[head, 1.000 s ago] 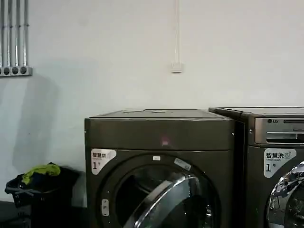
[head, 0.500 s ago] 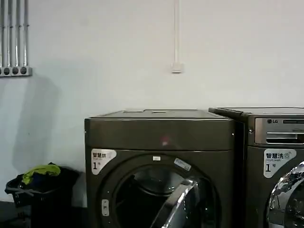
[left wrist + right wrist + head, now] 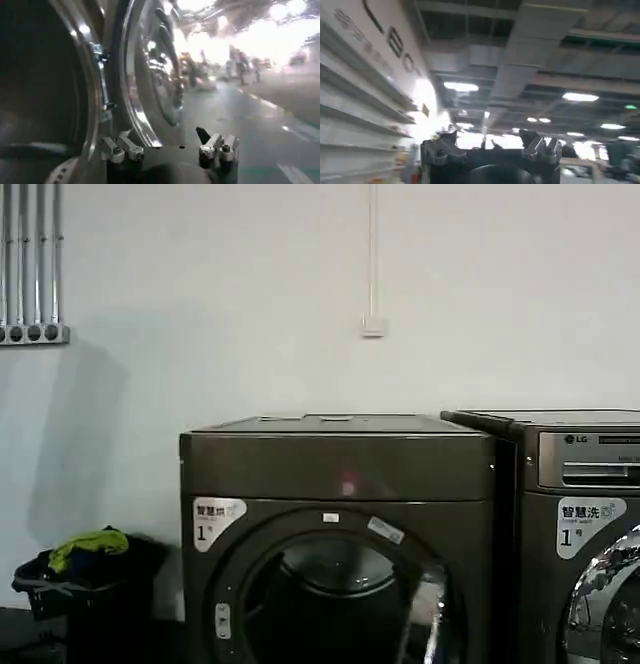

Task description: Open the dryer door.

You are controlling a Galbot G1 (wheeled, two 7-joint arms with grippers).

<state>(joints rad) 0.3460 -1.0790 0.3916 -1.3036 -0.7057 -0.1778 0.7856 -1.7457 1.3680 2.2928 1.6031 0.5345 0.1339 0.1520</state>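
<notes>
While dryer door (image 3: pixel 425 624) stands swung open on dryer (image 3: pixel 337 474), left hand (image 3: pixel 170 150) spread beside chrome ring, right hand (image 3: pixel 490 145) spread, empty.

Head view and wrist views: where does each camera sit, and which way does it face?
Head view: on the head, facing the dryer and wall.
Left wrist view: left arm, facing the dryer door; left gripper open.
Right wrist view: right arm, facing ceiling lights; right gripper open.
Shared: head and left wrist views show the dryer door.
</notes>
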